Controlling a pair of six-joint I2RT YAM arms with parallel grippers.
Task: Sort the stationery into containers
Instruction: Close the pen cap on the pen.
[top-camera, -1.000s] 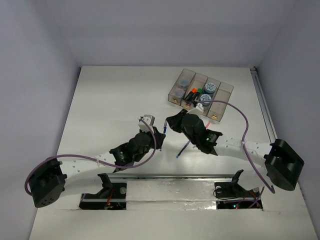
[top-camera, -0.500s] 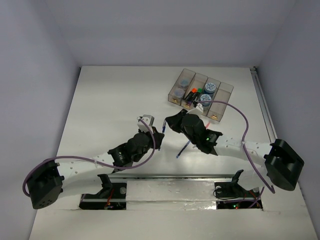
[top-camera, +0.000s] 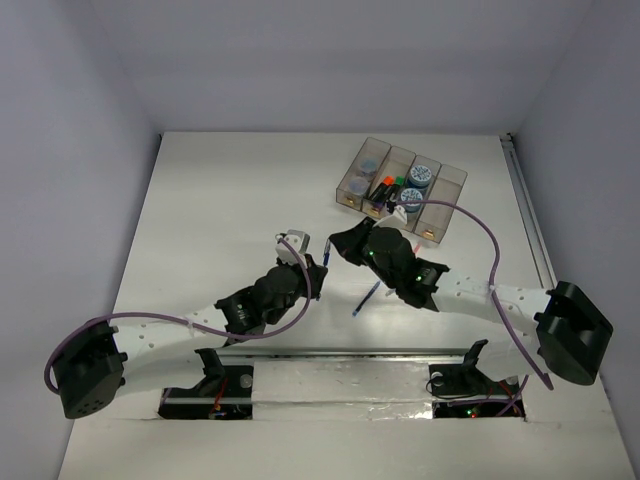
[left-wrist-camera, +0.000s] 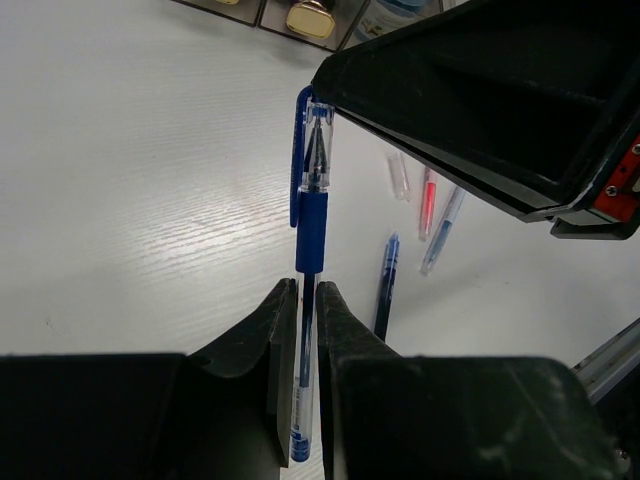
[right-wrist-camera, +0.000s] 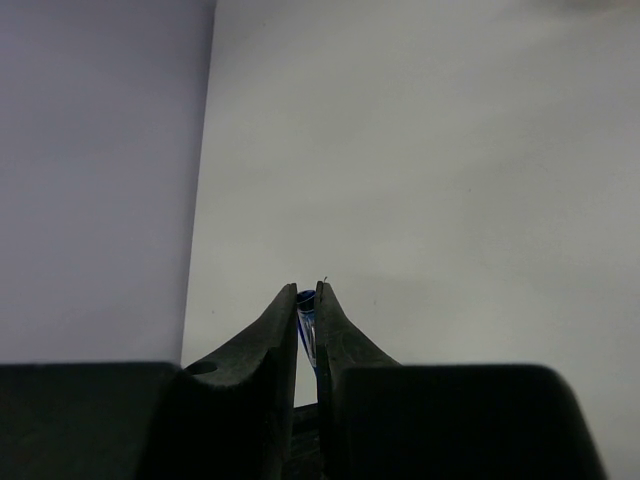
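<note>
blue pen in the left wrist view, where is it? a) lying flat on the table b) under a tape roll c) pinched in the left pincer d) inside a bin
c, the blue pen runs straight up between the closed fingers of the left pincer.

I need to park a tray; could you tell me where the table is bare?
Bare: the table's far left, from the wall to the containers. Crowded: the centre, where left arm and right arm meet beside loose pens.
</note>
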